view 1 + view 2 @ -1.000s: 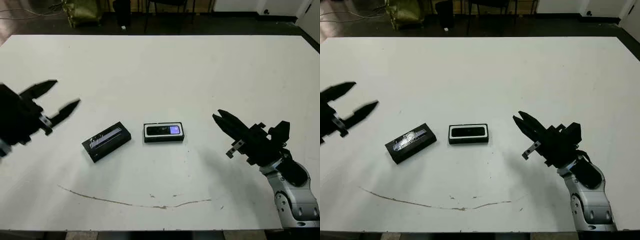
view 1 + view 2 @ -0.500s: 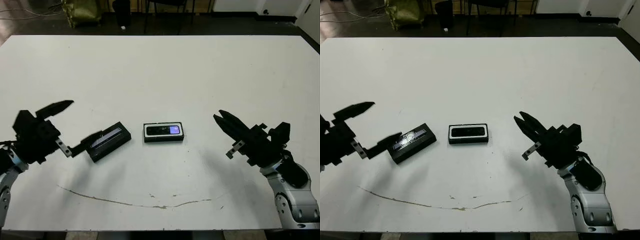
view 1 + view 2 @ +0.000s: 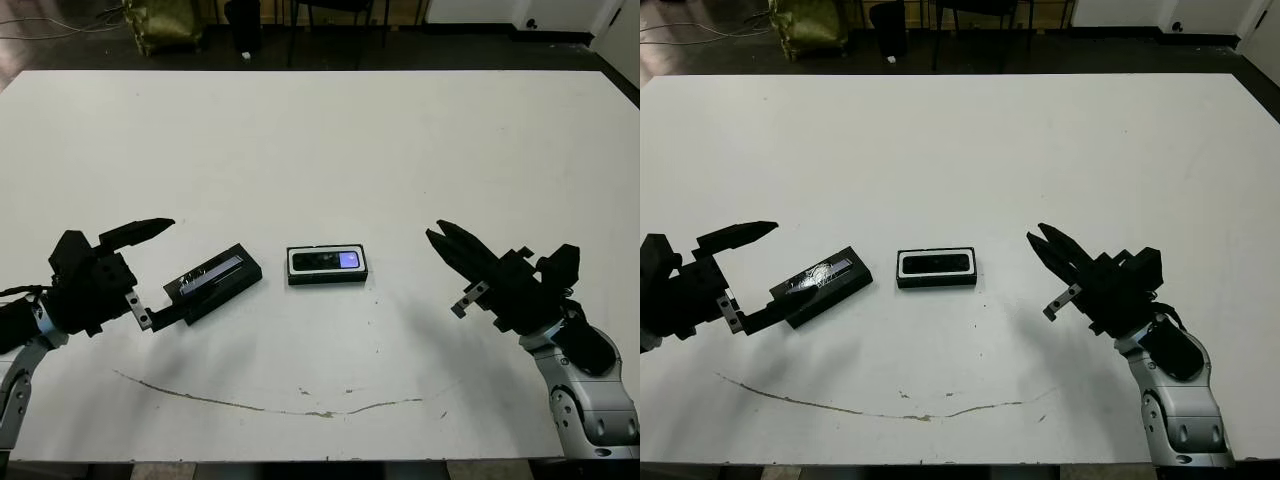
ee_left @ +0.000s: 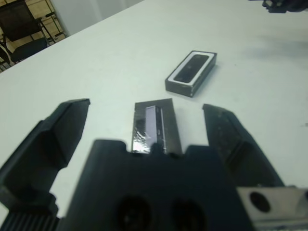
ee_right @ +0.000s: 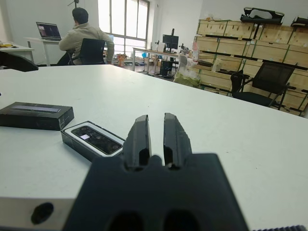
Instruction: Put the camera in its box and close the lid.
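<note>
Care is what this grab needs: the left gripper (image 3: 160,272), its fingers wide open above and short of the flat black lid with the pale strip (image 3: 213,283) on the white table (image 3: 330,140), should close squarely on its long sides, while the slim black camera (image 3: 327,261) lies in its small white-lined box (image 3: 328,277) nearby and the right gripper (image 3: 437,237) waits with fingers nearly together.

A thin brown scuff line (image 3: 270,405) is curving across the white table (image 3: 330,140) near my edge. Beyond the table, a person (image 5: 86,36) is sitting at a desk facing a laptop (image 5: 48,30), with wooden crates (image 5: 250,53) stacked opposite.
</note>
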